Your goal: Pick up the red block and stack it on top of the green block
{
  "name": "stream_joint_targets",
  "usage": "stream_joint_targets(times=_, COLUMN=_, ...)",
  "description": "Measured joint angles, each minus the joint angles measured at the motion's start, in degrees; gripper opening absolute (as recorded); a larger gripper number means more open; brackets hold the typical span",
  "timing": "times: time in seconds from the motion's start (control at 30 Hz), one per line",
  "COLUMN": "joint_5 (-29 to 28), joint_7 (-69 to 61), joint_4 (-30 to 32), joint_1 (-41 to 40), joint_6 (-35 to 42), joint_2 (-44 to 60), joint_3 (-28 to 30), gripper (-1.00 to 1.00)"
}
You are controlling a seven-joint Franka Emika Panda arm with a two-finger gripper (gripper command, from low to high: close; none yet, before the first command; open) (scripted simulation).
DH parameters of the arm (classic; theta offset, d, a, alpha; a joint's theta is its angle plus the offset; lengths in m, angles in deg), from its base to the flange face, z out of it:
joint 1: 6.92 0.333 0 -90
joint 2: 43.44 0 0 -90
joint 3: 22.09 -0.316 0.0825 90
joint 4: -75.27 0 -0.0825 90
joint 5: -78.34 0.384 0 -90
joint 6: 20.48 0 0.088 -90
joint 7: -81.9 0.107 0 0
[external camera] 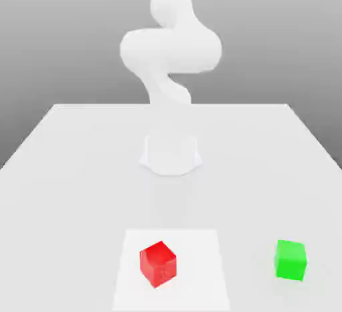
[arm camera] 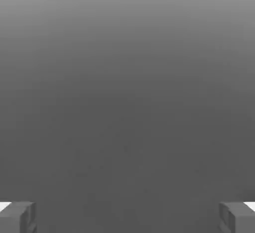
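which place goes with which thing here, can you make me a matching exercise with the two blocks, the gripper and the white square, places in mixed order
Things
1. red block
2. green block
3. gripper
4. white square

Places or states
A. beneath the red block
B. open, fingers wide apart
C. on the white square
D. beside the white square, toward the exterior view's right

Pairs: 1-C, 2-D, 3-B, 4-A

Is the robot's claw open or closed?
Open: in the hand view, the gripper's two fingers stand far apart, with no block between them.
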Motion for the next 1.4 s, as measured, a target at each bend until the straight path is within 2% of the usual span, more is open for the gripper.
stream_joint_targets(times=0.53, joint_5=-2.8, joint_7=34.9, joint_4=13.3, joint_1=-10.5, joint_6=-16.8, joint_2=33.6, joint_3=-8.0, gripper=0.0)
stream_joint_targets(times=0.7, joint_5=-2.5, joint_7=44.9, joint_4=17.5, joint_1=-10.9, joint_6=-22.0, joint_2=43.9, joint_3=-7.6, gripper=0.0)
stream_joint_targets(times=0.9, joint_5=-6.5, joint_7=49.9, joint_4=16.7, joint_1=-8.5, joint_6=-31.8, joint_2=56.3, joint_3=-4.3, gripper=0.0)
stream_joint_targets(times=0.93, joint_5=-7.0, joint_7=50.3, joint_4=16.5, joint_1=-8.0, joint_6=-32.9, joint_2=57.7, joint_3=-3.7, gripper=-1.0)
stream_joint_targets(times=1.17, joint_5=-7.0, joint_7=50.3, joint_4=16.5, joint_1=-8.0, joint_6=-33.0, joint_2=57.7, joint_3=-3.7, gripper=-1.0)
stream_joint_targets(times=1.33, joint_5=-2.9, joint_7=47.3, joint_4=17.9, joint_1=-9.2, joint_6=-25.4, joint_2=48.6, joint_3=-5.8, gripper=-1.0)
stream_joint_targets(times=1.4, joint_5=-2.3, joint_7=44.4, joint_4=17.4, joint_1=-7.3, joint_6=-22.8, joint_2=46.5, joint_3=-8.0, gripper=-1.0)
